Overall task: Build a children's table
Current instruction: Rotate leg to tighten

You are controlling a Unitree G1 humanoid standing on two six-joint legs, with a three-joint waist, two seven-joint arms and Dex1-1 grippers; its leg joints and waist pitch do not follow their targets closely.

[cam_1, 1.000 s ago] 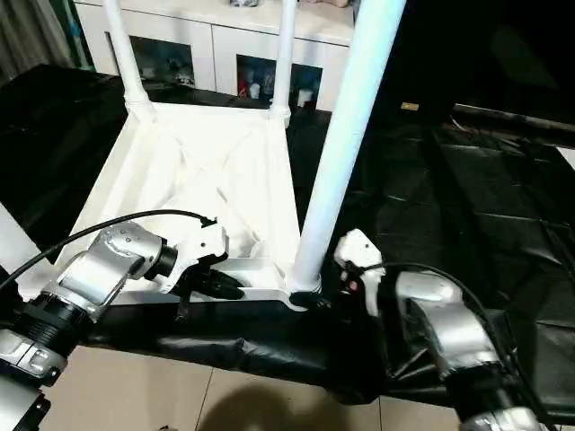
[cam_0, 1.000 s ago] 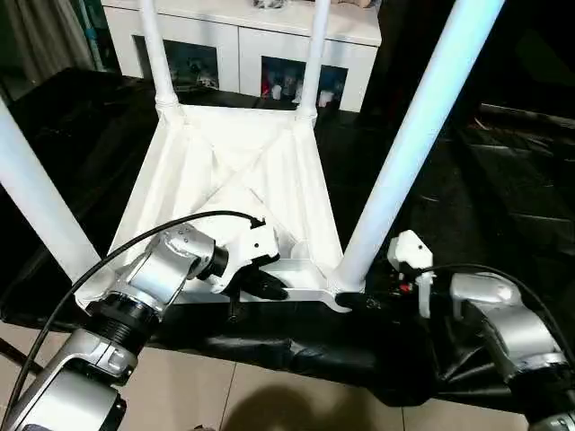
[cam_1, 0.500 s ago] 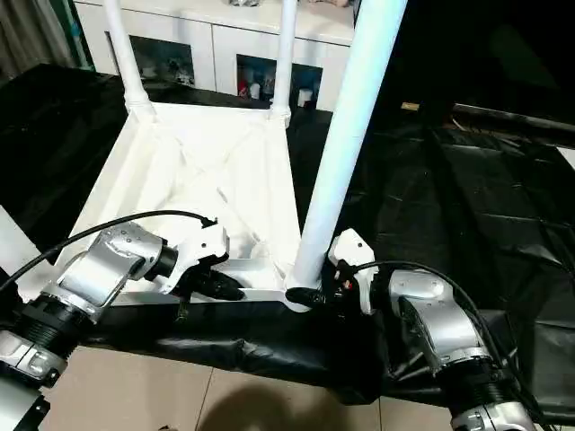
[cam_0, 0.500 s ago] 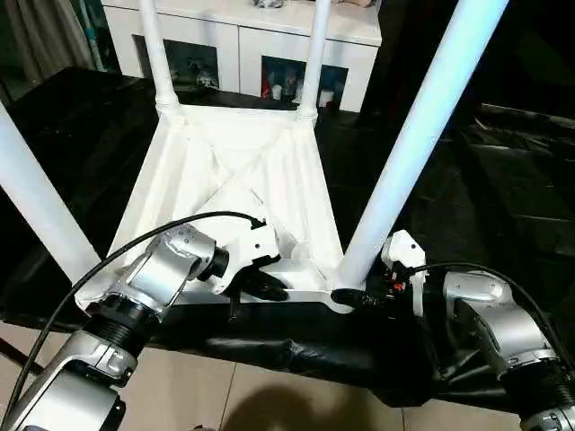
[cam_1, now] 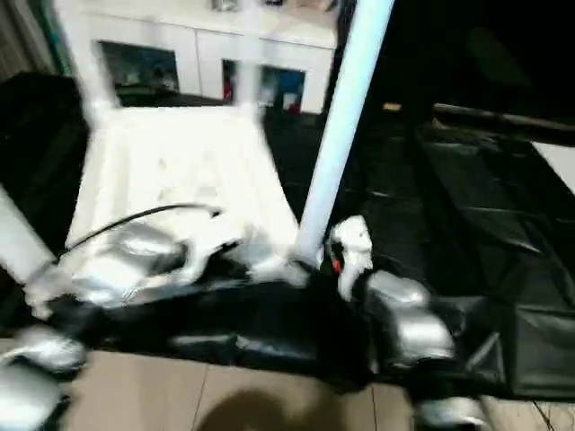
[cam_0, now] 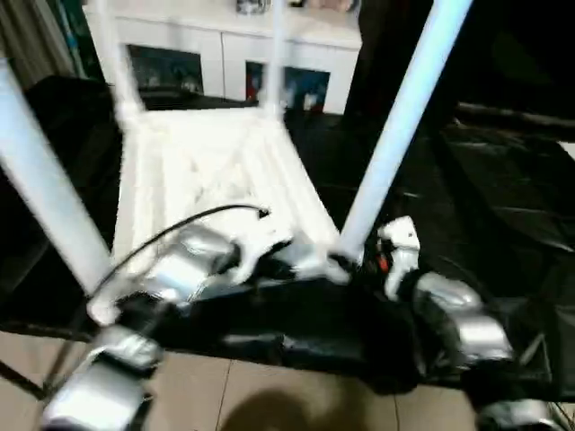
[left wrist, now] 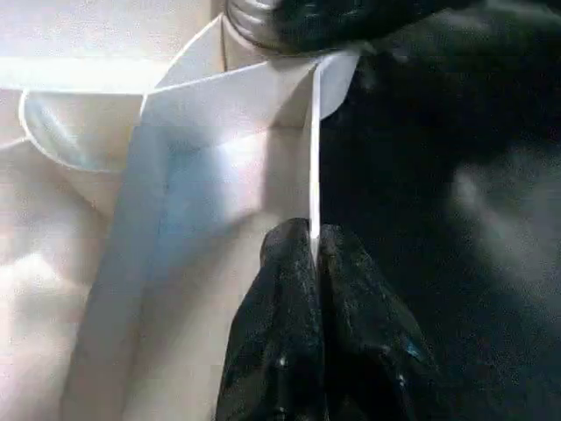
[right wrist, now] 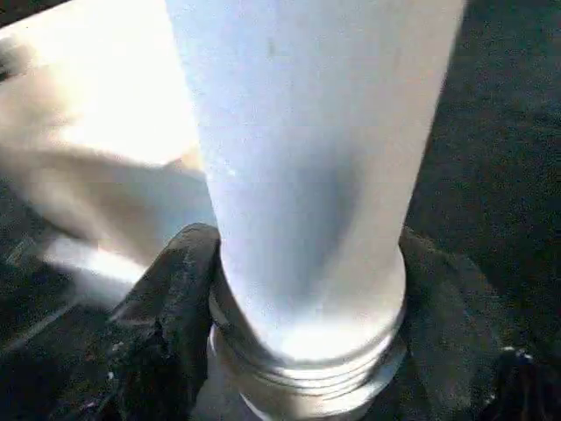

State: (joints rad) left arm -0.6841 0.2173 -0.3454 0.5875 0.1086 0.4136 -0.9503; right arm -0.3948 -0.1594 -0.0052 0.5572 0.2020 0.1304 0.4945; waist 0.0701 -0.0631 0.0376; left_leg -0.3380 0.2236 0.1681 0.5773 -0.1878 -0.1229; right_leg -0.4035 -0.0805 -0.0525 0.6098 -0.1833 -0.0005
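Observation:
The children's table lies upside down on the black work table, with its white legs standing up. My left gripper is shut on the thin near rim of the tabletop, close to the near right corner socket. My right gripper is at the foot of the near right leg. One black finger presses the leg's left side and the other presses its right side, just above the socket ring. Both silver forearms reach in over the table's near edge.
A near left leg stands beside my left forearm, and two far legs rise at the back. Behind them is a white cabinet with glass doors. Creased black cover spreads to the right. Tiled floor lies below the near edge.
My right gripper has moved left to the near right leg's foot and its fingers have come in against it. The left gripper keeps its hold. The head views have shifted and blurred.

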